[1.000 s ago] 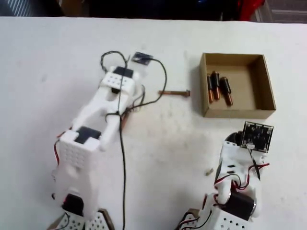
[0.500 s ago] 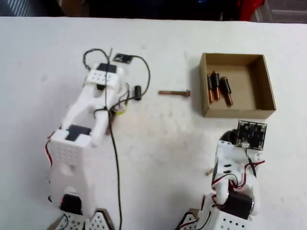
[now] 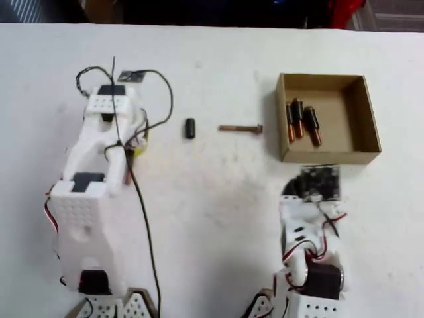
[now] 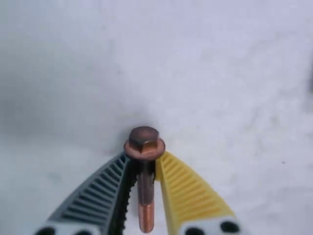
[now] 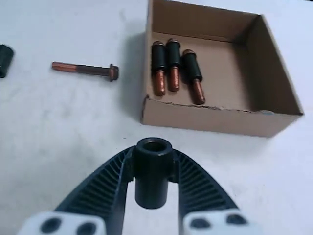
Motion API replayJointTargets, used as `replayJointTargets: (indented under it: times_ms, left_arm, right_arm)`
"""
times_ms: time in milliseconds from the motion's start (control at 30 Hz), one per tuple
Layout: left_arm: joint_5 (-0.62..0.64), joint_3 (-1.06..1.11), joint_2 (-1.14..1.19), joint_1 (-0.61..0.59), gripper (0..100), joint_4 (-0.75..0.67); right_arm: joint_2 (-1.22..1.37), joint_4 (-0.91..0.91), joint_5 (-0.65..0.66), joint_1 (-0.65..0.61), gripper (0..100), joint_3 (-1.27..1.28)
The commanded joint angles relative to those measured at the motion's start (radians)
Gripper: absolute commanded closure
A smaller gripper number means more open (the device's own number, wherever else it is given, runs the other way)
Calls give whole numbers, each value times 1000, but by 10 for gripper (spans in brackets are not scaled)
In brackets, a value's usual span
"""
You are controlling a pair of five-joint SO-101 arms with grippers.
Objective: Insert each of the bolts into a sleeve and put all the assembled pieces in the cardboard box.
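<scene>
My left gripper (image 4: 143, 161) is shut on a copper bolt (image 4: 143, 171), head away from the wrist, over bare table at the left (image 3: 132, 149). A black sleeve (image 5: 152, 171) stands between the fingers of my right gripper (image 5: 152, 169), which is shut on it just in front of the cardboard box (image 5: 215, 117). The box (image 3: 363, 120) holds three assembled bolt-and-sleeve pieces (image 3: 301, 123) (image 5: 173, 66). A loose copper bolt (image 3: 240, 128) (image 5: 85, 69) lies left of the box, and a loose black sleeve (image 3: 190, 128) (image 5: 4, 59) lies further left of it.
Black cables (image 3: 142, 192) trail from the left arm (image 3: 89, 192) over the table. The right arm (image 3: 306, 252) stands at the front right. The white table (image 3: 218, 212) has free room in the middle and behind the box.
The left arm swung left with the bolt, uncovering the loose black sleeve on the table. The right arm shifted left and a little toward the back.
</scene>
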Motion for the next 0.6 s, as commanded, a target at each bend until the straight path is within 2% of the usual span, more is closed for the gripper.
replayJointTargets:
  times_ms: [0,133,200,567]
  left_arm:
    - [-155,-34,-15,-21,978,0]
    - [-417,-32,-12,-13,978,0]
    - [-443,-32,-12,-15,978,0]
    - [-180,-31,-12,-12,978,-20]
  right_arm:
    - [-10,4,32,-151,981,-8]
    - [-10,4,86,-308,981,-8]
    - [-10,4,138,-367,981,-8]
    - [-10,-19,160,-549,981,-8]
